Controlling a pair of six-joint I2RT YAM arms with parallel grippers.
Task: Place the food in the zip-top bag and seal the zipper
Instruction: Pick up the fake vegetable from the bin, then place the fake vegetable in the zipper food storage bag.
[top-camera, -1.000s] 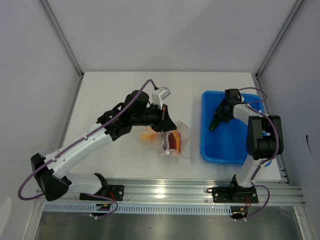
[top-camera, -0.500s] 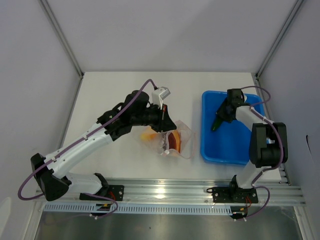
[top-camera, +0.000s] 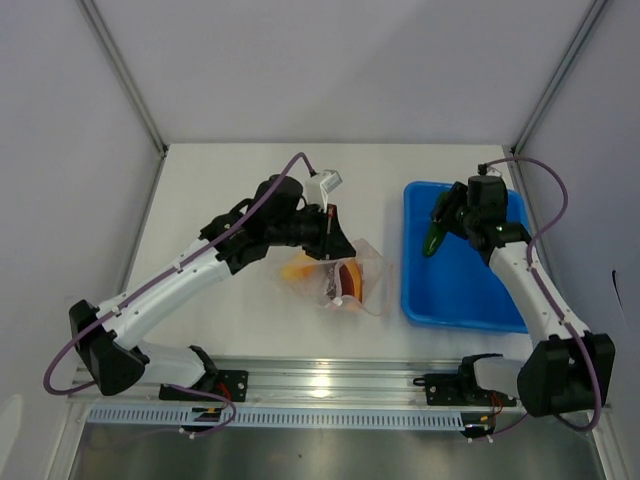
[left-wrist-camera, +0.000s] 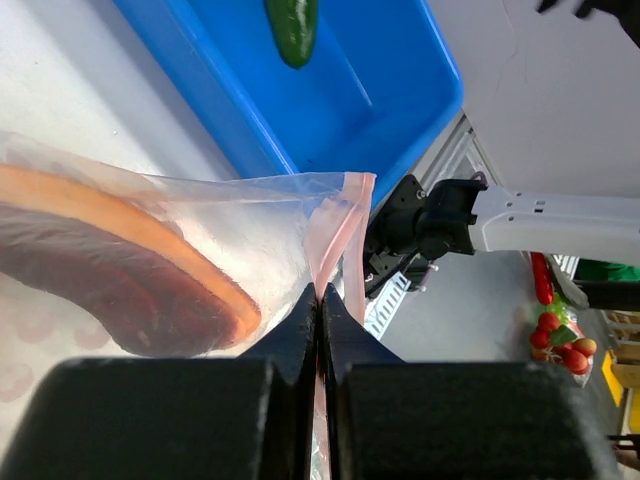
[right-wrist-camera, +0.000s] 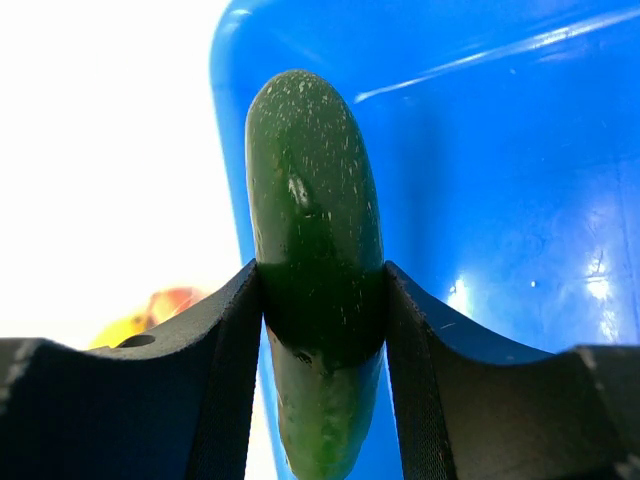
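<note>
The clear zip-top bag (top-camera: 345, 280) lies on the table's middle with the red-brown piece (top-camera: 347, 281) and yellow-orange piece (top-camera: 298, 270) inside. My left gripper (top-camera: 328, 238) is shut on the bag's pink zipper edge (left-wrist-camera: 335, 225) and holds it lifted; the red-brown piece (left-wrist-camera: 110, 290) shows through the plastic. My right gripper (top-camera: 441, 225) is shut on the dark-green cucumber (top-camera: 434, 241) and holds it above the blue tray's left part. In the right wrist view the cucumber (right-wrist-camera: 315, 260) sits between both fingers.
The blue rectangular tray (top-camera: 460, 295) stands at the right of the table. A metal rail (top-camera: 330, 385) runs along the near edge. Grey walls enclose the table at left, back and right.
My right arm has swung out and straightened, keeping the cucumber over the tray's left part. My left gripper stays shut on the bag edge, nearly unmoved.
</note>
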